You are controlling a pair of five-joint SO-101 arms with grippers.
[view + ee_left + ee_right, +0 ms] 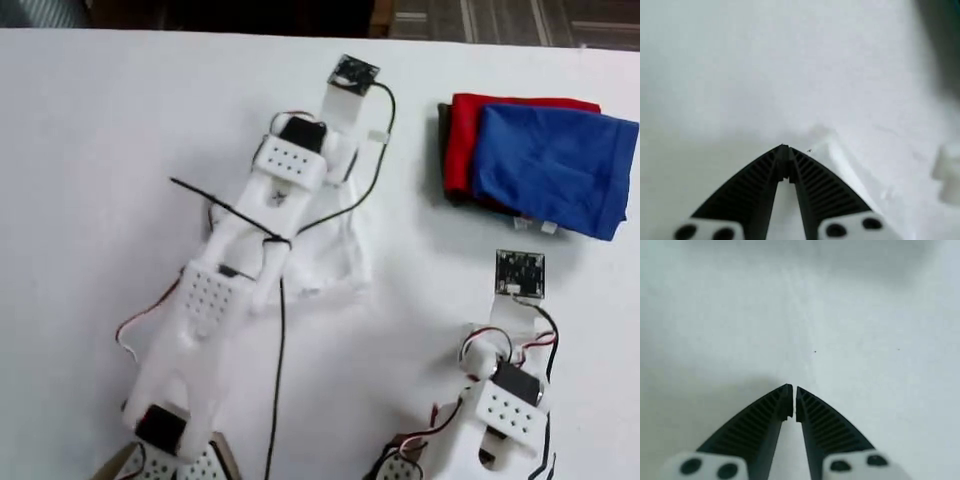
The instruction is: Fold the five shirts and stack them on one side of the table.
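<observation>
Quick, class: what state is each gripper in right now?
Left gripper: closed; cannot tell if it pinches the white shirt.
Right gripper: closed, holding nothing.

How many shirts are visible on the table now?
4. A blue shirt lies on top at the right of the table, a red shirt under it, a dark shirt peeking out beneath, and a white shirt lies under the left arm. Another may be hidden beneath them.

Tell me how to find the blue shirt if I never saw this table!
Look down on the white table and find the stack of folded shirts on its far right side. The blue shirt lies on top of it, covering most of the red shirt below, and a dark shirt peeks out underneath.
</observation>
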